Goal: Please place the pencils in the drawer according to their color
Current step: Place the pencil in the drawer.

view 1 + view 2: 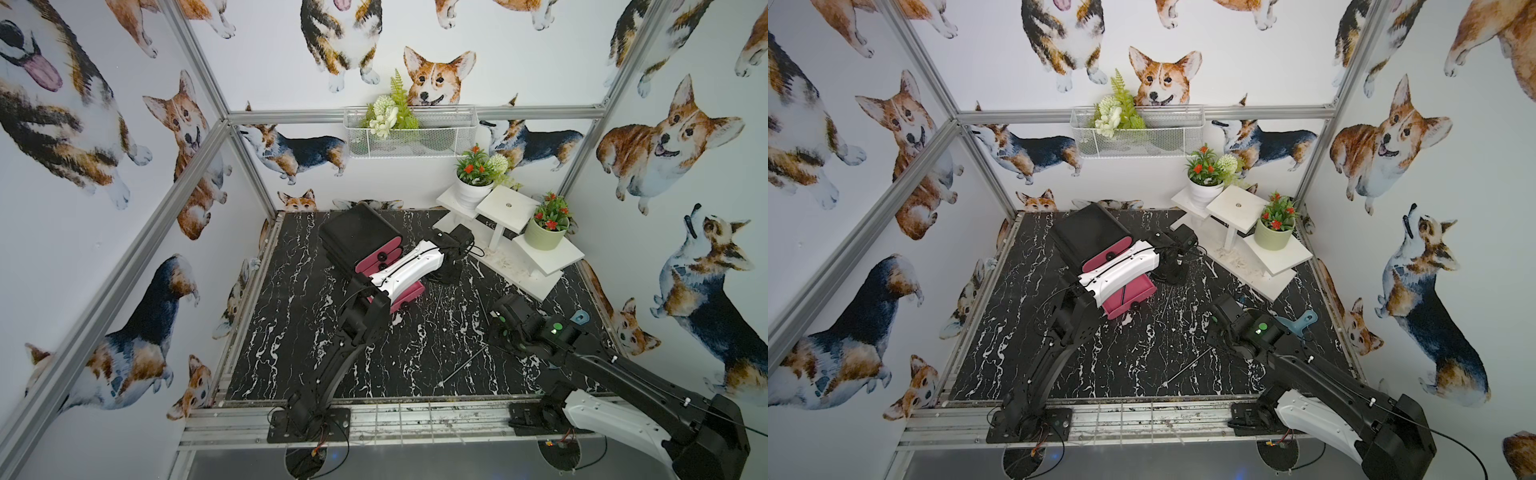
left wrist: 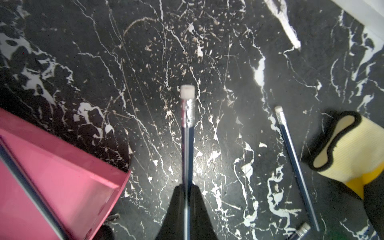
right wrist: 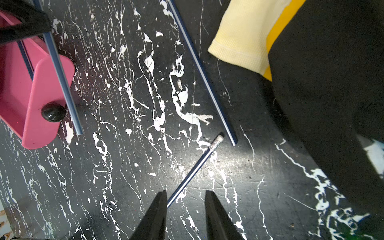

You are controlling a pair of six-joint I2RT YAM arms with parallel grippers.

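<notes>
While one pencil lies in the open drawer at eleven o'clock on the table, the left gripper clamps a second pencil. The right gripper gapes over a third pencil toward four o'clock, a fourth pencil beside it.

My left claw pinches a dark-blue, white-erasered pencil beside the black cabinet's pulled-out pink bottom drawer, near the table's middle. A second pencil lies inside. A third pencil and a fourth pencil lie flat right of the table's middle.

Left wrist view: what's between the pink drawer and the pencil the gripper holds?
Only bare marbled table separates the pink drawer from the held pencil, seen in the left wrist view.
</notes>
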